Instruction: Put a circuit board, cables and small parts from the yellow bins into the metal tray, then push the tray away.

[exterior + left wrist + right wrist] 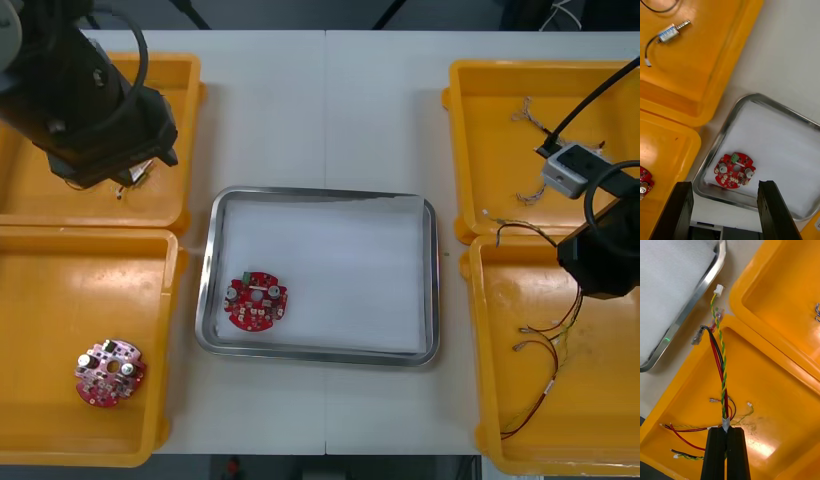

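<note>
Right jaws: clamped on the cable's [720, 363] taped middle, over a bin [763, 390].
Left jaws: apart, left of the tray [720, 138].
Cable: likely light, limp; swings easily.

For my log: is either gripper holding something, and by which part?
The right gripper is shut on the twisted yellow, red and black cable, at its taped middle; the open left gripper holds nothing.
</note>
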Robot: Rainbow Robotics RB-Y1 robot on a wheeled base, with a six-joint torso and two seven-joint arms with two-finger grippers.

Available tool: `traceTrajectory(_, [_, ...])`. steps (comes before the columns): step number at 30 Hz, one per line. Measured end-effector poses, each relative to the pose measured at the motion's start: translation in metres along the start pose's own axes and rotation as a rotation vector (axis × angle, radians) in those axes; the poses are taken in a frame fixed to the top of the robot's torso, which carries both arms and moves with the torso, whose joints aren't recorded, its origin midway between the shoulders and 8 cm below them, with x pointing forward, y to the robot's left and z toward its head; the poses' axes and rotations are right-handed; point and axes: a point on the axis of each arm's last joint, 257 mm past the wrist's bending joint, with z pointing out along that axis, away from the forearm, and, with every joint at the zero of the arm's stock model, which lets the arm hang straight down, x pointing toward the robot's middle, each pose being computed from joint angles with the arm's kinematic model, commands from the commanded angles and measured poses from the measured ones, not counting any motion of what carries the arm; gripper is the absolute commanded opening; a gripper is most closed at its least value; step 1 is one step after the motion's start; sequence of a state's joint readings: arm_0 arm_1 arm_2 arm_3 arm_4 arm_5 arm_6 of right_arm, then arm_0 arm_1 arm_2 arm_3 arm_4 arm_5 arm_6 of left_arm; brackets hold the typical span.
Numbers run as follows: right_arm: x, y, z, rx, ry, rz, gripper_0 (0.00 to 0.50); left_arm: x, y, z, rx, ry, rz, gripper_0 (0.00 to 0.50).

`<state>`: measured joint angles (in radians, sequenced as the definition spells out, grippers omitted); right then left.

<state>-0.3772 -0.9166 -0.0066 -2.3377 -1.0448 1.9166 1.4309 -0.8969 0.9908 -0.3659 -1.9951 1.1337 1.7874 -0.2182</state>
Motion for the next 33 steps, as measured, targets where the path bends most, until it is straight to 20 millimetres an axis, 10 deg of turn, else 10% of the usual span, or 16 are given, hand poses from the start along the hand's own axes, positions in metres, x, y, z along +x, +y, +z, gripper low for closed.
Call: traceTrajectory(33, [-0.085, 0.146, 0.067, -0.148, -0.064, -0.883, 0.0, -0.229, 0.128, 0.028, -0.129, -0.318, -0.226, 0.5])
